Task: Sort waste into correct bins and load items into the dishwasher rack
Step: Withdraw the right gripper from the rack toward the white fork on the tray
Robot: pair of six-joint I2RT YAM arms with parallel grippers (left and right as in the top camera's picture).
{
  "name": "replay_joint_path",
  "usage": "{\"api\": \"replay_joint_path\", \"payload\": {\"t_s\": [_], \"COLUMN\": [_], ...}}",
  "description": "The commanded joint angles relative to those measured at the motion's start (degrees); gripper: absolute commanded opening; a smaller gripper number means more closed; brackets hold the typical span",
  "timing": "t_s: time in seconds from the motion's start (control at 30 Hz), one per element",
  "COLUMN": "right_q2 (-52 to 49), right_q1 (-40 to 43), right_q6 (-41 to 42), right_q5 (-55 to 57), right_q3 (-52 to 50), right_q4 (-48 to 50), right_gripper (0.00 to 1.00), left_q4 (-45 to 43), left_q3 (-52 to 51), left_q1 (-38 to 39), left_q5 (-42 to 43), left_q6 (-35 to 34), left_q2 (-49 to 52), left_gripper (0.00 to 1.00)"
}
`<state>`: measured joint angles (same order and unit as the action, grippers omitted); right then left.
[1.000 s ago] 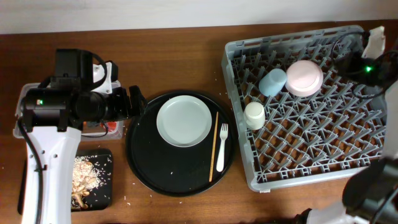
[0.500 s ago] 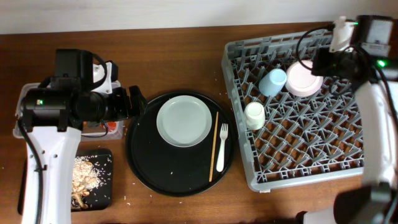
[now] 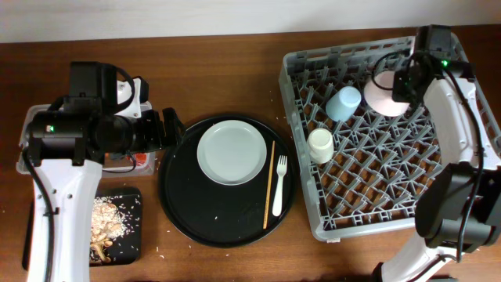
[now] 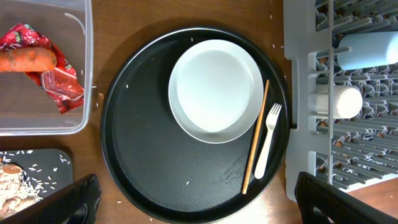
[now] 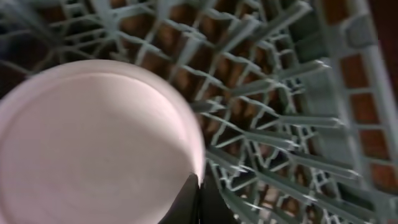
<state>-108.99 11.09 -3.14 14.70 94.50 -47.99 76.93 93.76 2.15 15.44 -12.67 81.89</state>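
The pale plate, wooden chopstick and white fork lie on the round black tray. My left gripper hovers open at the tray's left rim, holding nothing; its wrist view shows the plate, chopstick and fork ahead of the left gripper. In the dishwasher rack sit the light-blue cup, cream cup and pinkish bowl. My right gripper is shut, and the right gripper has its tips at the bowl's right rim.
The clear tub holds the carrot and red wrapper. The shallow black tray at the front left holds crumbly scraps. My left arm covers most of the tub from overhead. Crumbs dot the wood.
My right arm has swung in from the table's far right edge across the rack's back to the bowl. The bowl has shifted a little; the left arm and everything else stayed put.
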Motion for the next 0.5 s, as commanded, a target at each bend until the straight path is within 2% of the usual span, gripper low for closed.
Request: {"api": "replay_joint_path", "payload": {"t_s": [0.0,0.17,0.3,0.4,0.47], "right_q2": [-0.63,4.5,11.58,17.77,21.03], "right_q1": [-0.22,-0.68,-0.7,-0.7,-0.87], "right_q6": [0.15,0.24,1.11,4.15,6.67], "right_q5": [0.04,-4.09,-19.91,-31.76,-38.99], "right_q3": [0.35,2.38,5.29,5.46,5.46], "right_q4": [-0.28,-0.98,-6.34,-11.78,-15.85], "right_gripper": [0.04,0.04,0.04,0.17,0.21], "left_q4": [-0.13,-0.13,-0.13,-0.13,-0.13], "left_q3": [1.03,1.03,1.03,1.03,1.03], "left_q1": [-0.2,-0.2,-0.2,-0.2,-0.2], "left_q5": [-0.2,-0.2,-0.2,-0.2,-0.2], "left_q6": [0.74,0.74,0.74,0.74,0.74], "left_q2": [-0.59,-0.59,-0.59,-0.59,-0.59], "left_gripper": [0.99,0.99,0.99,0.99,0.99]}}
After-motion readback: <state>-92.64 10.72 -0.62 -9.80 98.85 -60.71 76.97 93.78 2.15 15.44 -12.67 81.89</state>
